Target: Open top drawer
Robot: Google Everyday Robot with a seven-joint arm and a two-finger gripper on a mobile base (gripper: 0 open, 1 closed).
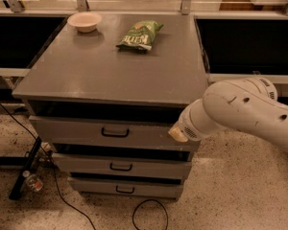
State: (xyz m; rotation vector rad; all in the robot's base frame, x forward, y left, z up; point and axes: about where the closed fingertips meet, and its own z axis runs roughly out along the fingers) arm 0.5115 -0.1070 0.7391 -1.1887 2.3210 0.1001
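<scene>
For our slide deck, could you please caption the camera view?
Claw at the right end of the top drawer, bowl and bag on the cabinet.

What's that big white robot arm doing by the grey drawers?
The white robot arm holds its gripper at the right end of the top grey drawer, away from the black loop handle in its middle. That drawer looks slightly pulled out, with a dark gap above its front. A pale round bowl and a green snack bag sit on top.

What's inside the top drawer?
The top drawer is slightly out; only a dark gap shows, contents hidden beneath the cabinet top. The gripper sits at its right front.
</scene>
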